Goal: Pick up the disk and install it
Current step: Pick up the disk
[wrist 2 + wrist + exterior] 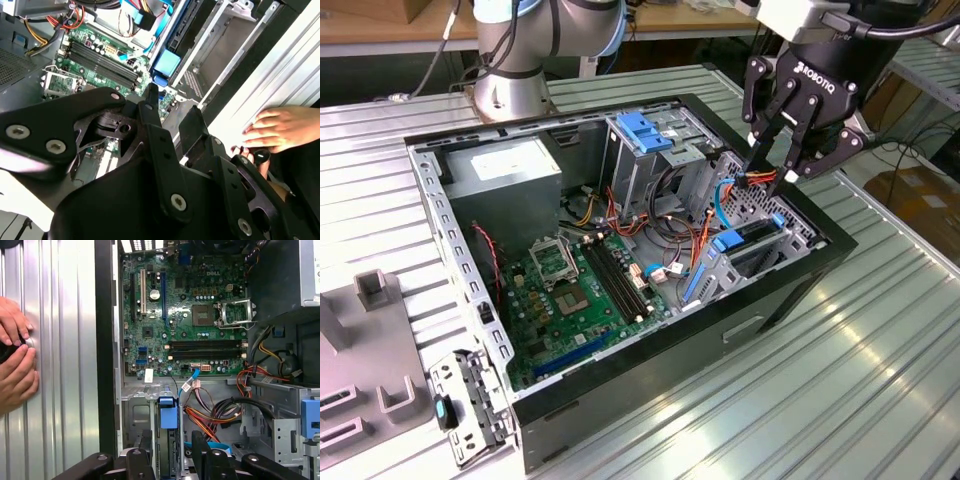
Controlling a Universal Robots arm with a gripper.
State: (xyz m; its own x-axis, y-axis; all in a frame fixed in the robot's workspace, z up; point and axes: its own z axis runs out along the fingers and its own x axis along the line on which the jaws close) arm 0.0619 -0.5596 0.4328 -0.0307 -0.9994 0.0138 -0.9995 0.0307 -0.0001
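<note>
The open, empty gripper (772,175) hangs over the upright disk (755,238) on the exterior view's right; it should probably go down square astride the blue rails (730,241), clear of the orange cables (202,421)

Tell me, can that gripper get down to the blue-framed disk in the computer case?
Probably yes. The gripper hangs open just above the disk, nothing lying between them, though the orange cables beside it may brush a finger.
</note>
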